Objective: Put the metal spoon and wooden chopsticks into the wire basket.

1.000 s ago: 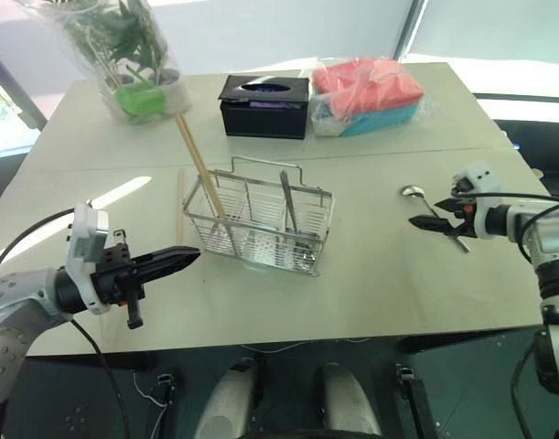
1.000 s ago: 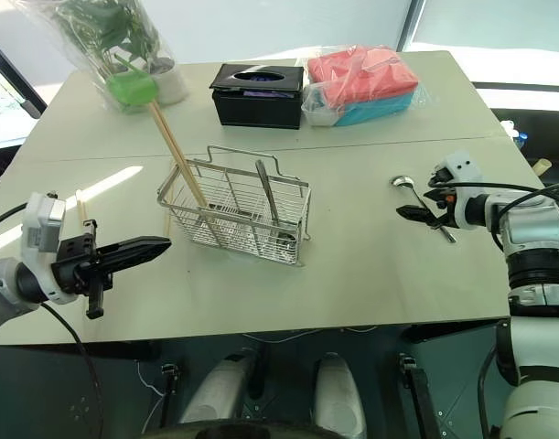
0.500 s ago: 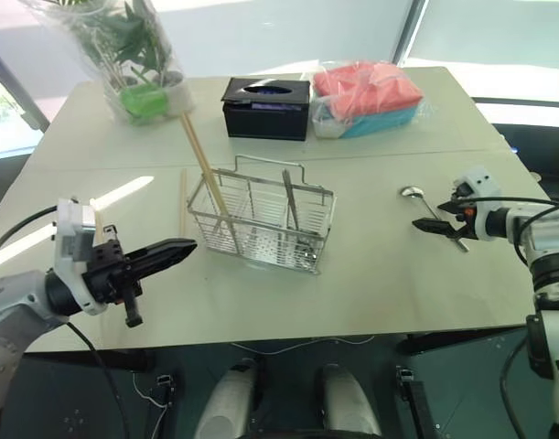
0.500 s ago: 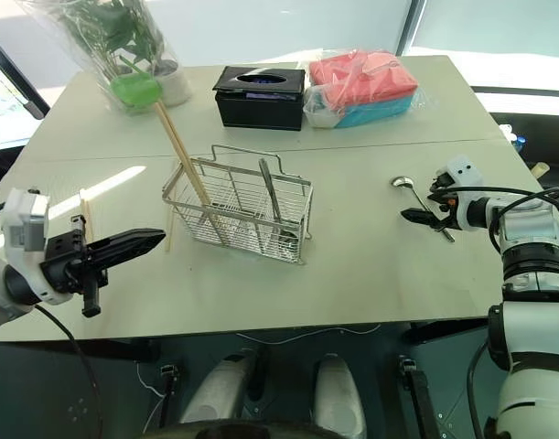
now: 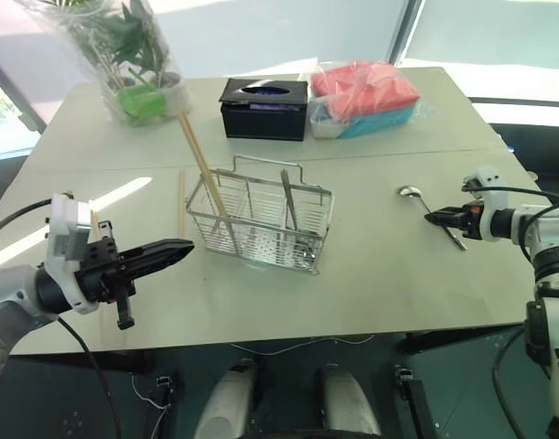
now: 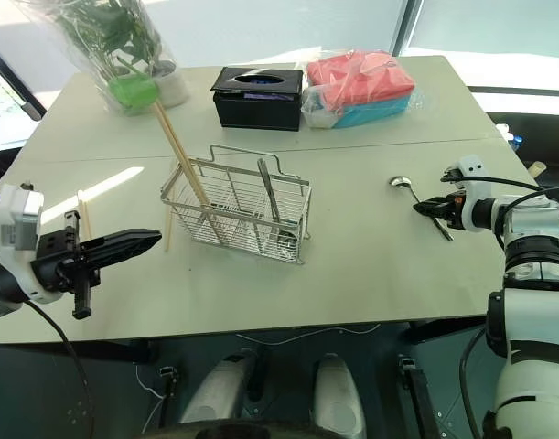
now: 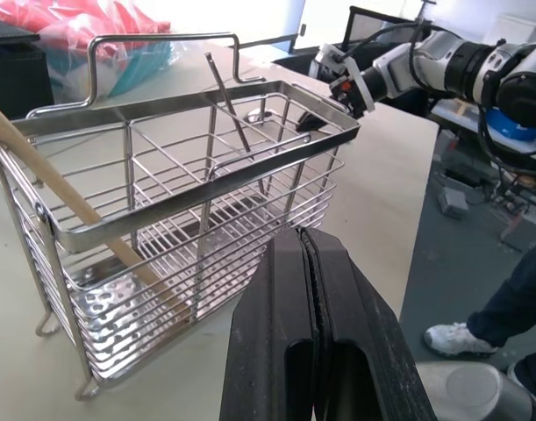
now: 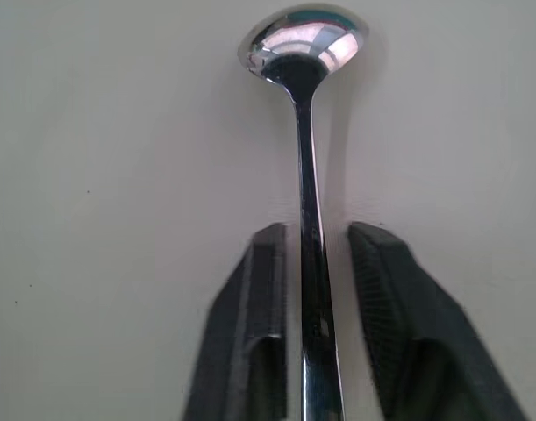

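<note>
The metal spoon (image 5: 416, 196) lies flat on the table, right of the wire basket (image 5: 261, 240). My right gripper (image 5: 432, 217) is low over the spoon's handle. In the right wrist view its fingers (image 8: 266, 263) sit on either side of the handle, with the spoon's bowl (image 8: 304, 44) beyond the tips. Wooden chopsticks (image 5: 202, 174) lean out of the basket's left end. Another chopstick (image 5: 181, 203) lies on the table beside the basket. My left gripper (image 5: 188, 245) is shut and empty, pointing at the basket (image 7: 206, 96) from its left front.
A slim metal utensil (image 5: 286, 197) stands in the basket. A black tissue box (image 5: 265, 107), a red and blue packet (image 5: 366, 96) and a bagged plant (image 5: 123, 55) line the table's far side. A person's shoe (image 7: 460, 338) rests on the floor beyond the table.
My right gripper's fingers have partly closed from wide open around the spoon's handle. The spoon has stayed on the table. My left gripper has hardly moved.
</note>
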